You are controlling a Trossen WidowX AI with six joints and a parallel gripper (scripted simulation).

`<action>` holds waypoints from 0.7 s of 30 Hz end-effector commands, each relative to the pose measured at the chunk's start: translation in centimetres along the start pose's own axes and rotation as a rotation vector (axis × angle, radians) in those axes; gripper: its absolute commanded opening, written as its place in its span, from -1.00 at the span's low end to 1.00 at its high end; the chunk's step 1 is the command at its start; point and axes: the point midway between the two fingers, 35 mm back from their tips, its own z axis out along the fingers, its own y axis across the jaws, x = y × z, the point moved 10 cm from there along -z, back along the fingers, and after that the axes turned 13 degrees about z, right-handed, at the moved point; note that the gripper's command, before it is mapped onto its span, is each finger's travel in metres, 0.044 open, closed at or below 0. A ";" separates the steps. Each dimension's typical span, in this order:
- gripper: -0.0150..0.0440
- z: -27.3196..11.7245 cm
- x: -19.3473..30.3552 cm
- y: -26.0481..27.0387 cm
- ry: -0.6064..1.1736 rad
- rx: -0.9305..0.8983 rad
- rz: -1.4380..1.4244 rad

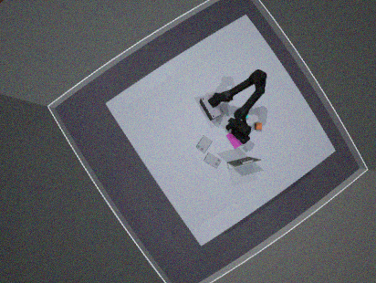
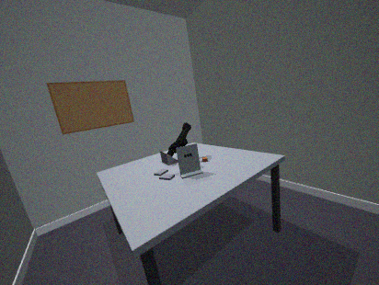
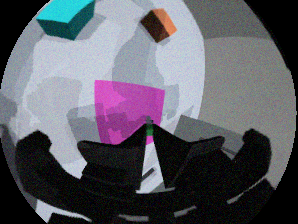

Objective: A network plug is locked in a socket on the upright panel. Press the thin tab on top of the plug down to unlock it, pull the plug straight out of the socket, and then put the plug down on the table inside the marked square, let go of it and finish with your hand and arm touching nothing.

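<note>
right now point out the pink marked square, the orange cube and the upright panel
pink marked square (image 3: 127, 108): wrist view, its middle
orange cube (image 3: 160, 24): wrist view, top face
upright panel (image 2: 189, 160): exterior view, front face

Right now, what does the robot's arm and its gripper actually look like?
The arm is matte black all over, made of slim rounded links with chunkier joints, rising from a black base. The gripper is black too, with two broad dark fingers. No cables, labels or markings can be made out on it at this resolution.

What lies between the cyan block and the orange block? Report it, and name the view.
Between the cyan block and the orange block there is only table surface with a grey shadow across it. The wrist view shows this.
</note>
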 end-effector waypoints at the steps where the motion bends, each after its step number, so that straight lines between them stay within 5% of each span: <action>1: -0.49 0.2 0.0 0.2 0.005 -0.005 0.010; 21: -0.40 0.4 -0.1 0.2 0.001 -0.002 0.003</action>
